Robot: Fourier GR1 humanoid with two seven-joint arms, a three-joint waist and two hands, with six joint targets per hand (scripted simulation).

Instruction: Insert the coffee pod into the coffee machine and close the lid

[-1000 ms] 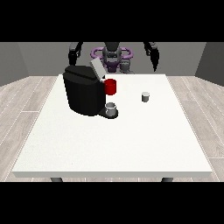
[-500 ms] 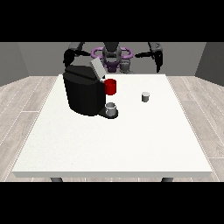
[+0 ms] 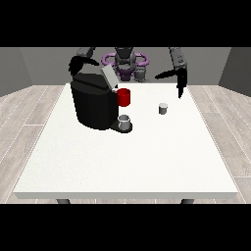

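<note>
Starting at the view's left, we see the white table spreading wide toward the camera, its near part bare and its far edge meeting the robot's body. Just above the table's far left corner hangs the hand at the view's left, dark against the grey wall and raised above the coffee machine; it is small and partly merged with the machine's top, so we cannot tell how its fingers lie. The coffee machine is a bulky black block standing on the table's left half, toward the far edge. Its lid is a pale grey flap tilted up and back from the machine's top right corner, so the machine stands open. On the machine's right face a red part juts out, and right below it a small grey cup sits on the machine's low black base. Moving right, we find the coffee pod, a small pale grey cylinder standing upright on the table, well apart from the machine and touched by nothing. Above and to the right of the pod hangs the hand at the view's right, held in the air clear of the table; its fingers point straight down and its thumb sticks out sideways toward the robot's body, so we read it as spread and holding nothing.
</note>
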